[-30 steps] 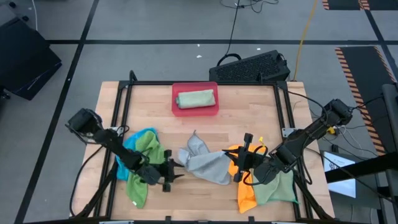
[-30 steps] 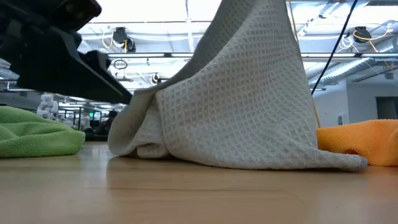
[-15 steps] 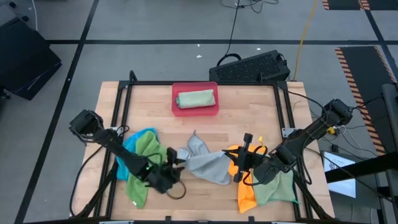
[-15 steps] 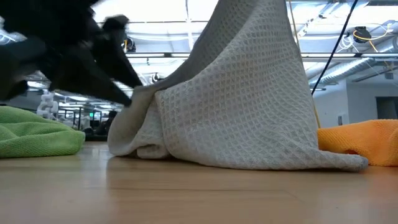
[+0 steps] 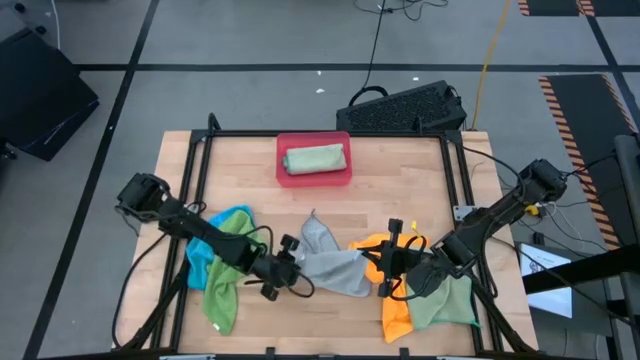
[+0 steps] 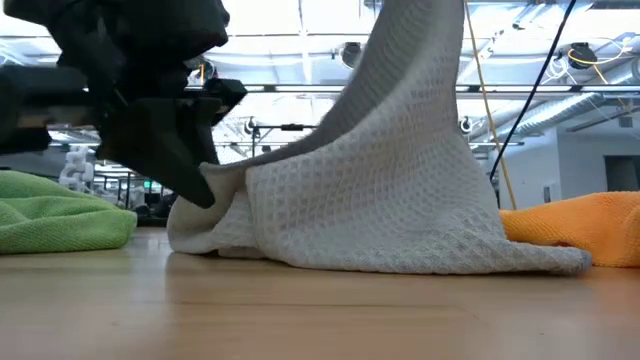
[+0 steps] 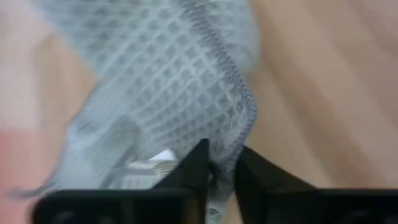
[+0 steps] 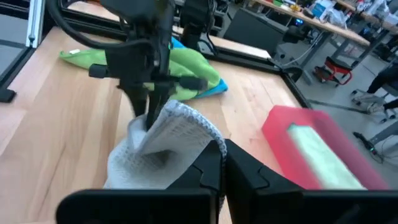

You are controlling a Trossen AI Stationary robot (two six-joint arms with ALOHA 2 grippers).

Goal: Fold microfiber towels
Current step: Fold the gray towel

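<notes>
The grey microfiber towel [image 5: 330,262] lies just below the middle of the tabletop [image 5: 400,170], bunched and half lifted, with both arms now on it. A second ago the left gripper [image 5: 287,270] stood off at the towel's 9 o'clock side with its jaws wide; it has since swung in and closed, and the left wrist view shows its fingertips [image 7: 200,163] pinched on the stitched hem of the grey weave. The right gripper [image 5: 392,268], at the towel's 3 o'clock side, has stayed clamped on the opposite edge and has raised it, so in the low view the cloth [image 6: 400,190] hangs like a tent with its base on the wood.

That means the towel is now held at two edges, which I judge to be the start of spreading it flat before any fold can be made. The hold on the left looks thin, only at the hem, so it could slip when tension comes.

The other towels wait: blue and green [image 5: 222,250] at 8 o'clock, orange and green [image 5: 415,305] at 4 o'clock. One pale green towel [image 5: 314,158] already sits folded in the red tray [image 5: 283,172] at 12 o'clock.
</notes>
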